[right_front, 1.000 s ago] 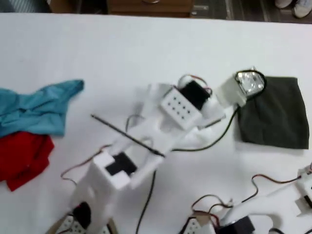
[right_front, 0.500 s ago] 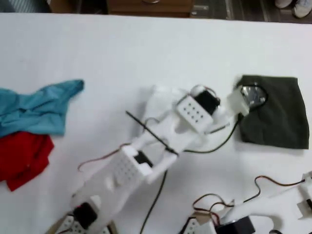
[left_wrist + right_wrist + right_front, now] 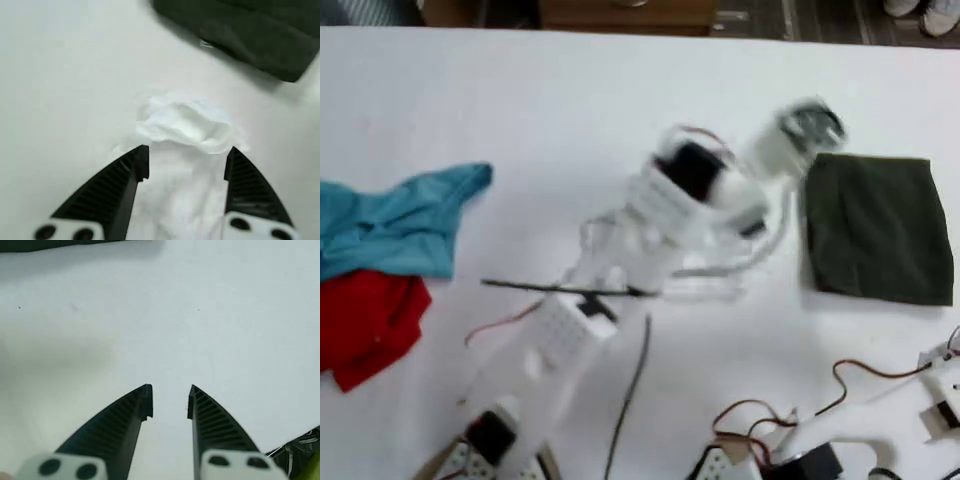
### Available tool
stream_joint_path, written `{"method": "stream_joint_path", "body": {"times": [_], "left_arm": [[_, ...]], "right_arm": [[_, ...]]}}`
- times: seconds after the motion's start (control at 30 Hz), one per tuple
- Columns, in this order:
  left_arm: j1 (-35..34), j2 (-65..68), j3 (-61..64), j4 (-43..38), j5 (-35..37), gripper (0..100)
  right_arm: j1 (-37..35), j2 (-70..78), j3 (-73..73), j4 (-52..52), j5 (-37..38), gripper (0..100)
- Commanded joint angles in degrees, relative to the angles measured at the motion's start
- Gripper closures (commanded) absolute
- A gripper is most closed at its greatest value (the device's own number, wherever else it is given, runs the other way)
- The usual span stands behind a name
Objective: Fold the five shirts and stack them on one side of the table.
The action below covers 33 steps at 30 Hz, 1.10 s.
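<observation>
Straddling a crumpled white shirt (image 3: 185, 122), the left gripper (image 3: 187, 155) stands wide open with a finger on either side of the cloth. A folded dark green shirt (image 3: 875, 225) lies flat at 3 o'clock on the surface (image 3: 520, 90). A blue shirt (image 3: 400, 220) sits bunched at 9 o'clock, with a red shirt (image 3: 370, 320) touching it at its 6 o'clock. The right gripper (image 3: 170, 400) hangs over bare surface, its fingers narrowly apart and holding nothing.
</observation>
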Motion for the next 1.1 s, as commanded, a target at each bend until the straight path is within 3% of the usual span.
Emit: {"method": "stream_joint_path", "body": {"times": [0.0, 0.1, 0.23, 0.3, 0.5, 0.67, 0.83, 1.07], "left_arm": [[-8.88, -3.87, -1.27, 0.97, -0.18, 74], [-15.38, -3.96, 4.00, 0.97, 1.58, 77], [-19.34, -3.96, 11.47, 0.88, 5.54, 100], [-19.16, -3.87, 15.08, 0.79, 5.98, 95], [-16.35, -3.78, 18.95, -2.02, 6.24, 98], [-16.18, -3.69, 19.74, -2.64, 6.15, 98], [-16.35, -3.96, 19.21, -1.14, 6.15, 98], [-14.59, -0.26, 19.21, -1.58, 6.15, 98]], "right_arm": [[-3.38, -1.98, -0.35, -0.31, 0.18, 88.3], [-9.01, -1.54, -0.35, -0.31, -0.53, 99.1], [-18.59, -1.54, -0.97, -0.22, -8.18, 97.8], [-24.40, -1.36, -2.73, -0.22, -12.31, 97.7], [-46.99, 2.15, -13.36, 1.36, -24.62, 97.7], [-61.93, 16.13, -27.78, 12.18, -26.11, 97.6], [-63.78, 26.15, -37.45, 16.40, -26.11, 97.6], [-57.63, 30.81, -38.68, 16.66, -26.11, 97.6]]}}
